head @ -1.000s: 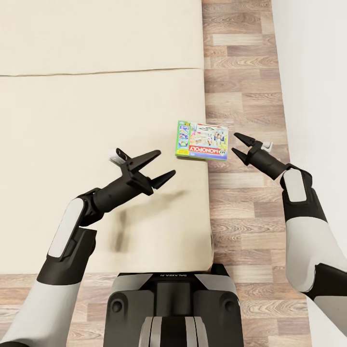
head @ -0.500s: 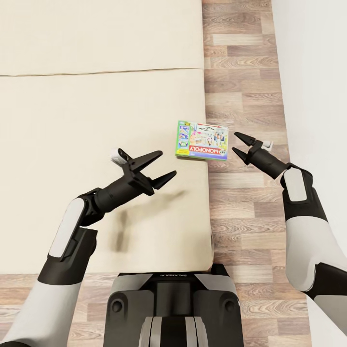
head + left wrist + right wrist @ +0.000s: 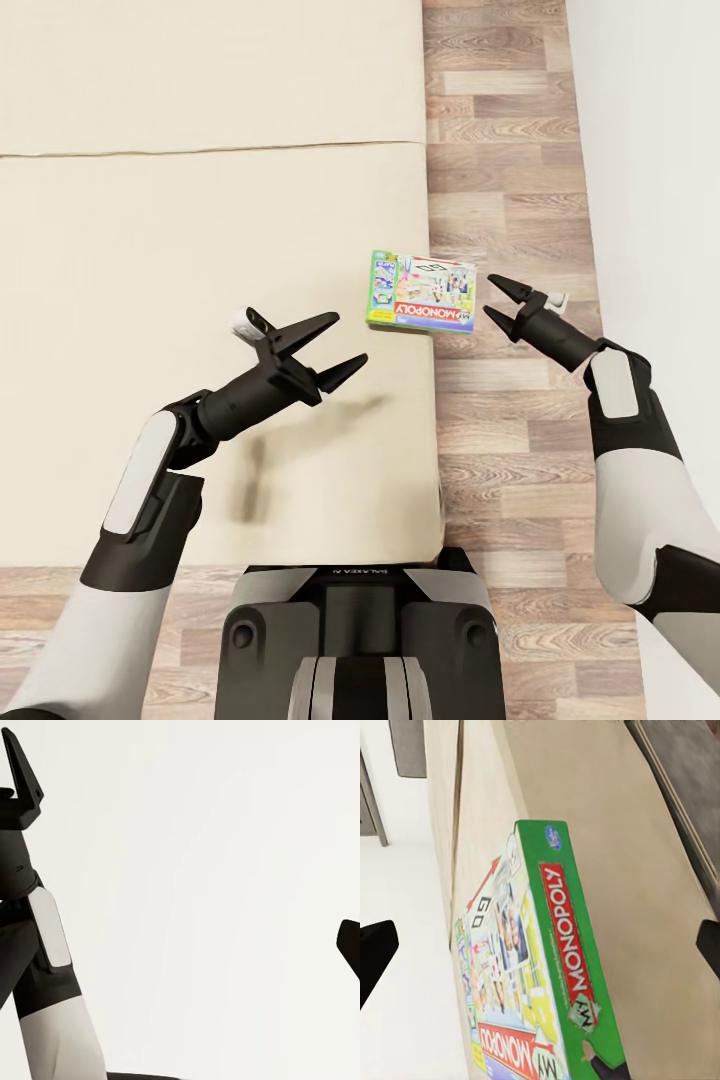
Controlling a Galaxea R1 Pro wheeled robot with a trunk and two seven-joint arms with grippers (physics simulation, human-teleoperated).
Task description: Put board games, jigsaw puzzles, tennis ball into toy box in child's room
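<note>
The right pincer point(image 3: 496, 301) hangs over the wood-plank floor point(image 3: 500, 120) just beside the bed point(image 3: 200, 200), its fingers spread and pointing at the near short side of the Monopoly board game point(image 3: 420, 291), close to it but not touching. In the right wrist view the same box point(image 3: 536, 982) lies between the two dark fingertips, green edge toward the camera. The box lies flat on the beige mattress, jutting slightly past the bed's edge above the floor. The left pincer point(image 3: 338, 347) hovers over the mattress, also spread and holding nothing, well apart from the box.
</note>
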